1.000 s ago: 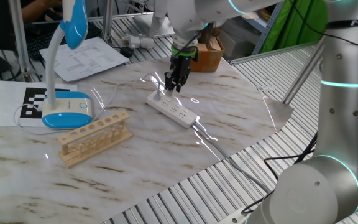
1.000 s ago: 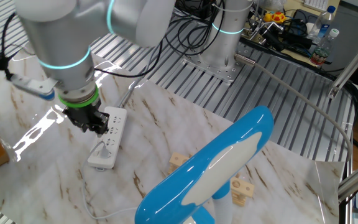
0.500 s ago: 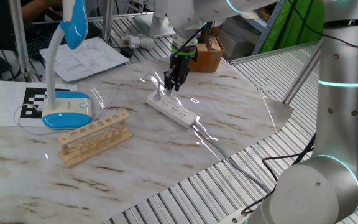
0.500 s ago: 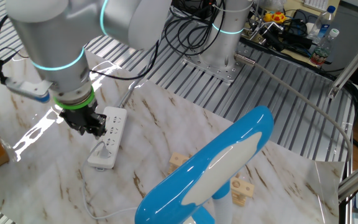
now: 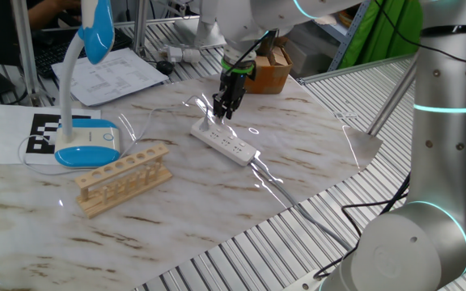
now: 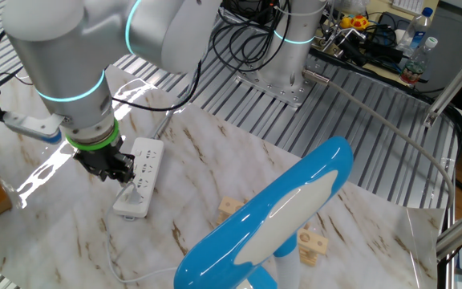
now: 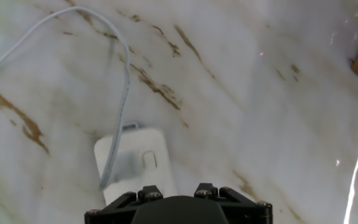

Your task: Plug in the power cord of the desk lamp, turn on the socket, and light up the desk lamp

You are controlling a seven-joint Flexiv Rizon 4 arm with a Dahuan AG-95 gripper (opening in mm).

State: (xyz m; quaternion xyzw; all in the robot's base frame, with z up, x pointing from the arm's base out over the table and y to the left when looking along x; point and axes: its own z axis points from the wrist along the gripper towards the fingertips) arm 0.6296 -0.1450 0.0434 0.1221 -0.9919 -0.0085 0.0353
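We hover our gripper (image 5: 222, 112), jaws partly open, just above the socket's (image 5: 225, 142) switch end; plug apparently seated, we judge the next move pressing that switch.

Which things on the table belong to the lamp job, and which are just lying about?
Job things:
- desk lamp
- power cord
- socket
- gripper, above the socket's end

Lying about:
- wooden test-tube rack
- printed marker sheet
- cardboard box
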